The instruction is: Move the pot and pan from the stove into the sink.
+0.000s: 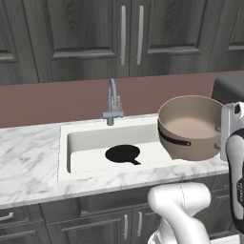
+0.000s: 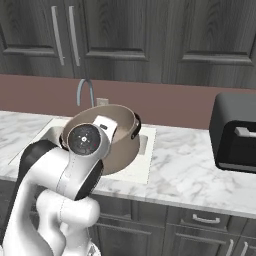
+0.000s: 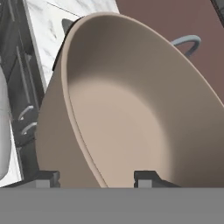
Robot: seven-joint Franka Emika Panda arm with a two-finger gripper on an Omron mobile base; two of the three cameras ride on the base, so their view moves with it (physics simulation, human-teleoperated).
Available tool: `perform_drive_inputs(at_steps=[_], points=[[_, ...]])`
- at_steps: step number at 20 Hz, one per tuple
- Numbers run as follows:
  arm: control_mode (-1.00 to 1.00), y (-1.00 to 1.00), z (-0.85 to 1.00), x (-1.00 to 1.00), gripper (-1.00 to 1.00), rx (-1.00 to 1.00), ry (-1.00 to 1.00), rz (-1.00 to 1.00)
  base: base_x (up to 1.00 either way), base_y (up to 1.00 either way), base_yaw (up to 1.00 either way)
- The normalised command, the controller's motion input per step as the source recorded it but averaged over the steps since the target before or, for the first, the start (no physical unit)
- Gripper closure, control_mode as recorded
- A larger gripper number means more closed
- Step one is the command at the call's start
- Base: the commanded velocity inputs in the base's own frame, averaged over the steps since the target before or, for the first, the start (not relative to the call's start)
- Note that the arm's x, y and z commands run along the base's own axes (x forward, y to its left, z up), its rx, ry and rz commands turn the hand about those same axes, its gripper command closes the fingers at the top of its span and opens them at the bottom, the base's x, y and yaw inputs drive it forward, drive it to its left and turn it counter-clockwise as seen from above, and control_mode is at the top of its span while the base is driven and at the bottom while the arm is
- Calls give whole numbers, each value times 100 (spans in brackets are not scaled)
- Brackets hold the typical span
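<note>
The tan pot hangs tilted in the air over the right end of the white sink, pale inside facing up and left. My gripper is shut on the pot's wall at the rim, one fingertip outside and one inside. In the right base view the pot sits behind my white wrist. The black pan lies flat on the sink floor, handle pointing right. The stove is out of view.
A curved silver faucet stands behind the basin. A dark appliance sits on the marble counter to the right of the sink. Dark cabinets hang above and run below the counter.
</note>
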Motion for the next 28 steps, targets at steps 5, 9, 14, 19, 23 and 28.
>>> perform_drive_inputs(at_steps=[5,9,14,19,23,28], points=[[-100,36,-25,56,100,0,0,-9,0,0,0],[-100,32,-28,57,100,0,0,-9,0,0,0],[-100,22,-24,46,100,-1,0,-7,0,0,0],[-100,21,-24,45,100,-1,-1,-5,0,0,0],[-100,27,-29,56,100,0,0,-2,0,0,0],[-100,12,-27,50,100,3,1,1,0,0,0]])
